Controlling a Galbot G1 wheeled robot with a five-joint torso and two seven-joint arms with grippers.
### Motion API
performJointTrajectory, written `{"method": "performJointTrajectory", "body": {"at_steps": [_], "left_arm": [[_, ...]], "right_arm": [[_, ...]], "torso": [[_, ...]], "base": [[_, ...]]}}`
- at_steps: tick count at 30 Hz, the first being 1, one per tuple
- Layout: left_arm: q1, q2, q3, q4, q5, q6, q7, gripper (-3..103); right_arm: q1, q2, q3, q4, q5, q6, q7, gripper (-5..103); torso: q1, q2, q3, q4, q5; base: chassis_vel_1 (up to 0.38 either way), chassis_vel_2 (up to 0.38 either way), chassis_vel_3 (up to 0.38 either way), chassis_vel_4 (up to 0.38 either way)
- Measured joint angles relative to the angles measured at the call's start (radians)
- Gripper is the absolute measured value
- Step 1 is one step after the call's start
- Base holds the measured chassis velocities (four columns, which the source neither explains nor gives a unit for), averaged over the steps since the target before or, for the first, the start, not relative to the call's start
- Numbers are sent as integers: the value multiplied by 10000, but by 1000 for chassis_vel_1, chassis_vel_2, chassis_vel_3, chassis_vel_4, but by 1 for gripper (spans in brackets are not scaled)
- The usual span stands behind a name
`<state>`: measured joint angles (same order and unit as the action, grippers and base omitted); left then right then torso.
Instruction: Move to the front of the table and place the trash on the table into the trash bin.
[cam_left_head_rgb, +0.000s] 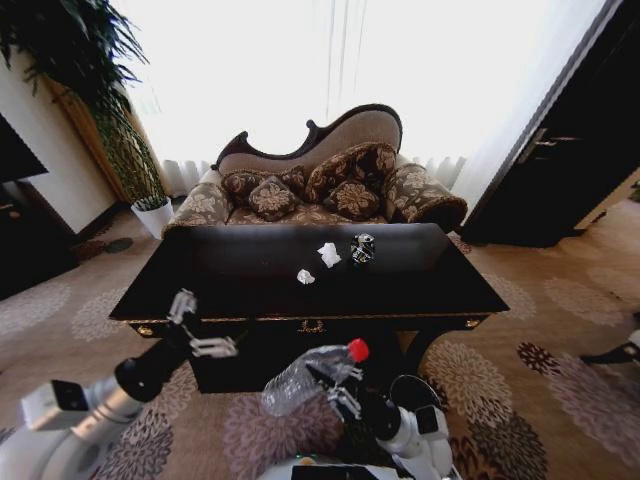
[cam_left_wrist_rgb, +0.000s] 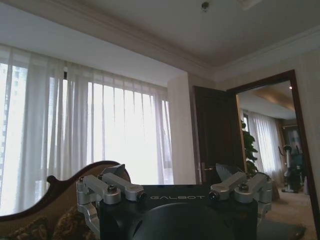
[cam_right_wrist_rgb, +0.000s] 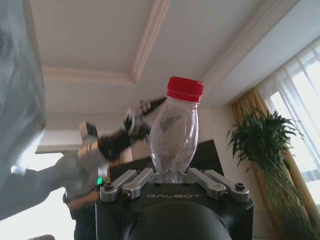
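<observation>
The black-brown table (cam_left_head_rgb: 250, 290) stands right in front of me, a gold emblem on its front rail. On its top lies the trash: two crumpled white paper wads (cam_left_head_rgb: 329, 254) (cam_left_head_rgb: 305, 276) and a dark crushed can (cam_left_head_rgb: 362, 248). My right gripper (cam_left_head_rgb: 338, 385) (cam_right_wrist_rgb: 172, 177) is shut on a clear plastic bottle (cam_left_head_rgb: 310, 375) (cam_right_wrist_rgb: 175, 135) with a red cap, held low before the table's front edge. My left gripper (cam_left_head_rgb: 200, 326) (cam_left_wrist_rgb: 172, 175) hangs open and holds nothing, near the front left of the table. A dark round trash bin (cam_left_head_rgb: 415, 392) sits on the carpet by my right arm, partly hidden.
A patterned sofa (cam_left_head_rgb: 320, 185) with cushions stands behind the table. A white plant pot (cam_left_head_rgb: 153, 215) is at the back left. A dark cabinet and a dark door flank the room at the left (cam_left_head_rgb: 20, 235) and right (cam_left_head_rgb: 560, 150). Patterned carpet lies open to the table's right.
</observation>
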<state>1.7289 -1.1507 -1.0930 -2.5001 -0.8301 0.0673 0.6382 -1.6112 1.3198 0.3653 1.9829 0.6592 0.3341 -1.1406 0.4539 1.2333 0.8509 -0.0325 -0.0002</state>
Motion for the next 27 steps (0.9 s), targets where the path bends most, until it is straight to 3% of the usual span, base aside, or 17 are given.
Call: {"method": "performJointTrajectory", "body": {"at_steps": [15,19,23,24,25,27], "left_arm": [[-30,-91,-927,0,-773,99,-33,100],[-180,-147,-1029,0,-895,102,-90,100],[-310,-369,-1067,1,-1054,161,-149,100],[-333,-402,-1089,1,-1086,167,-153,100],[-333,-402,-1089,1,-1086,167,-153,100],[-429,-413,-1109,1,-1149,179,-166,100]], "right_arm": [[1090,-43,199,-3168,-1861,778,554,8],[1509,-128,424,-4231,-2905,1002,1016,8],[2008,-270,466,-5554,-4628,1153,2496,5],[2114,-284,425,-5777,-4839,1063,2985,5],[2114,-284,425,-5777,-4839,1063,2985,5],[2322,-271,394,-6132,-5162,810,4027,5]], "torso": [[0,-1,0,0,0],[0,-1,0,0,1],[0,-1,1,0,1],[0,-1,1,0,1],[0,-1,1,0,1],[0,-1,1,2,1]], "base": [[0,0,0,0],[0,0,0,0],[0,0,0,0],[0,0,0,0],[0,0,0,0],[0,0,0,0]]}}
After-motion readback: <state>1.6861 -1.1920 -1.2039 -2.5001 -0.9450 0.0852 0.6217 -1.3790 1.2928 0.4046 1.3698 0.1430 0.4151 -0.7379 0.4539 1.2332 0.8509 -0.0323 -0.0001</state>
